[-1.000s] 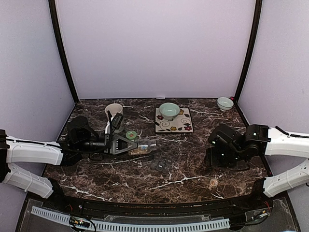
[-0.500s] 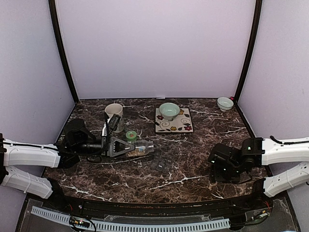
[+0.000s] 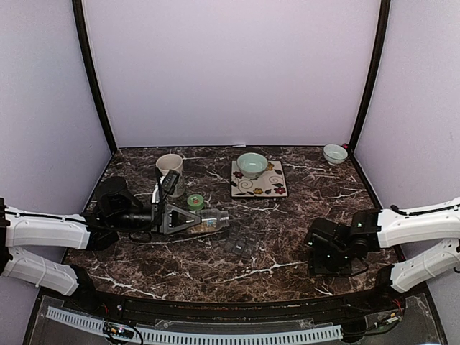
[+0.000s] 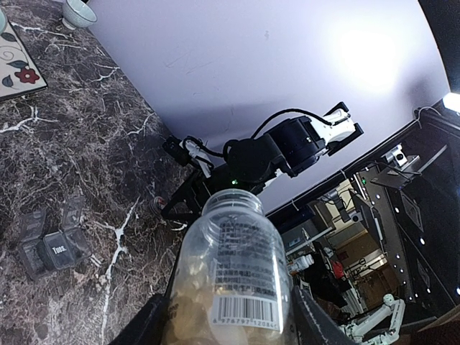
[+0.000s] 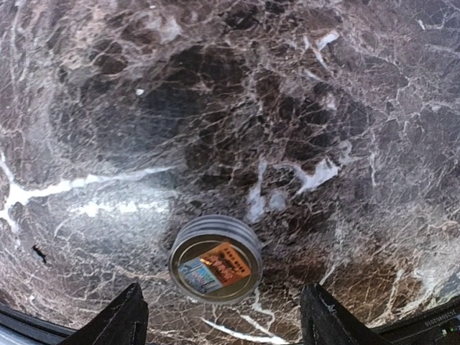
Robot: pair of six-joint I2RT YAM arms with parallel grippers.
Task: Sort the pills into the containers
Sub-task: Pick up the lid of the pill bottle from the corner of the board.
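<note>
My left gripper (image 3: pixel 195 218) is shut on a clear pill bottle (image 3: pixel 210 219), held on its side well above the table with its open mouth to the right. In the left wrist view the bottle (image 4: pixel 231 266) fills the middle, with tan pills (image 4: pixel 188 310) in its lower part. The dark grey containers (image 3: pixel 241 244) lie just right of the mouth, their lids open (image 4: pixel 52 243). My right gripper (image 3: pixel 328 253) is open, pointing down over the bottle's cap (image 5: pixel 215 259), which lies between its fingers (image 5: pixel 123 320). The cap is hidden in the top view.
A cream mug (image 3: pixel 169 166) stands at the back left, with a green roll (image 3: pixel 195 200) near the bottle. A pale green bowl (image 3: pixel 251 164) sits on a patterned tile (image 3: pixel 277 185). A small bowl (image 3: pixel 335 153) is in the back right corner.
My right arm has moved down and toward the near edge, so its gripper now covers the cap in the top view. My left gripper with the bottle has shifted only slightly.
</note>
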